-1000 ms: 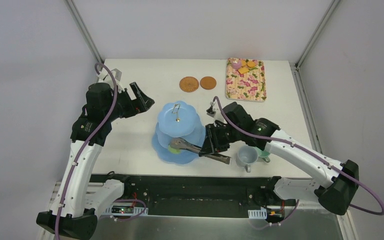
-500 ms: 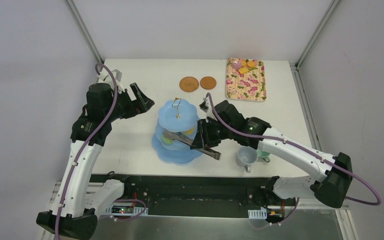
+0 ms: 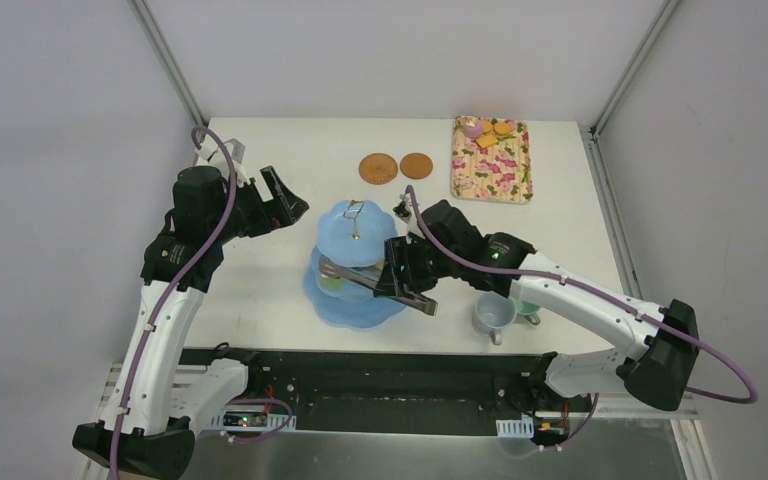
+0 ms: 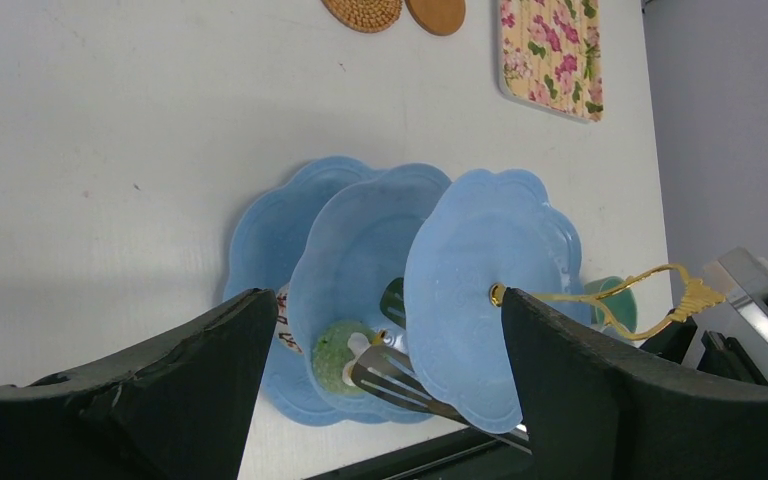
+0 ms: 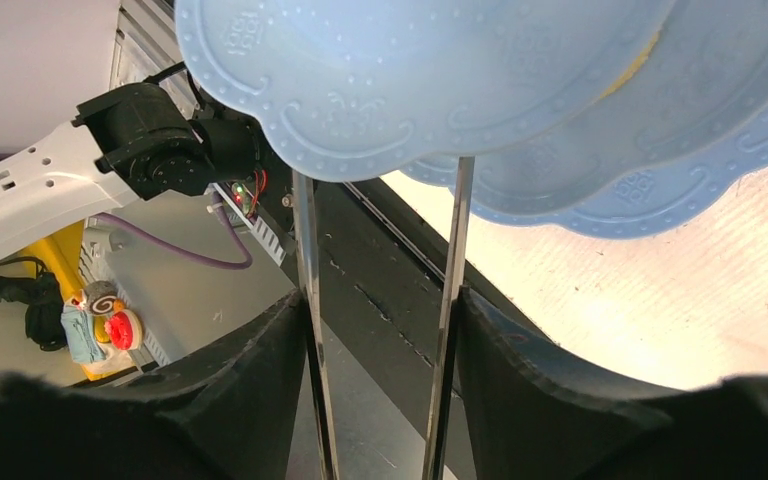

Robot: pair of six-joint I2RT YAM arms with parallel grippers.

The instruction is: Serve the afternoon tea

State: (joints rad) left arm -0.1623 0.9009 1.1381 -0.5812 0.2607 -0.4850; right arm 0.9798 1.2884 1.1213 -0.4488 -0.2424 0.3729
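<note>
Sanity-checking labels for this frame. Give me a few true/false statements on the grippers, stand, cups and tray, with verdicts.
1. The right gripper holds the tongs. True.
2. The left gripper grips the stand. False: it is open, off to the stand's left, holding nothing.
3. The cups sit on the coasters. False: the coasters are bare at the far side, and the cups are to the right of the stand.
4. Treats lie at the far end of the tray. True.
5. The green donut lies on the top tier. False: it is on the middle tier, and the top tier is bare.
</note>
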